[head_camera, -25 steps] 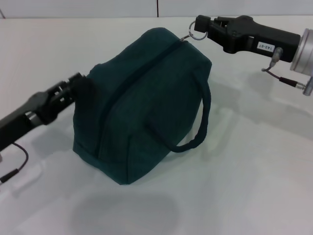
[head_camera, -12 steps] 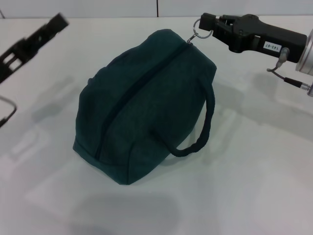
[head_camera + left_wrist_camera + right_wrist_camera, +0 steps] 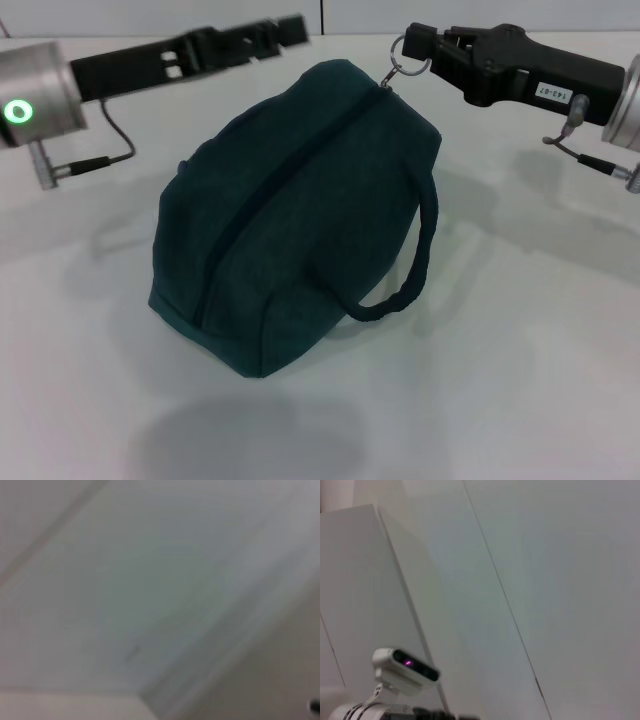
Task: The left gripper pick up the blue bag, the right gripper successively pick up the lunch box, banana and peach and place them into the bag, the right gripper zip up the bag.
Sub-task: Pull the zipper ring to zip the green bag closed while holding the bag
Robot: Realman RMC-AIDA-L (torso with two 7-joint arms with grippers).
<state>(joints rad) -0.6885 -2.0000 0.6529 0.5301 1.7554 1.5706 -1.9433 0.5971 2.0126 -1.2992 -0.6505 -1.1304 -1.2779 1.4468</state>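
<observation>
Head view: blue bag [image 3: 300,215] zipped, contents hidden.

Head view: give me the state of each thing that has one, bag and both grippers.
blue bag: zipped shut, resting on the table.
ring pull: at the zipper's far end, gripped.
right gripper: shut on the ring pull.
left gripper: raised clear of the bag, holding nothing.

Showing dark teal-blue on the bag [image 3: 300,220], with a navy handle [image 3: 410,270] and a silver ring pull [image 3: 404,55]. Appearing black on both grippers, left [image 3: 285,30] and right [image 3: 425,50]. Glowing green on the left arm's light [image 3: 17,111]. Looking white across the table [image 3: 520,350].
</observation>
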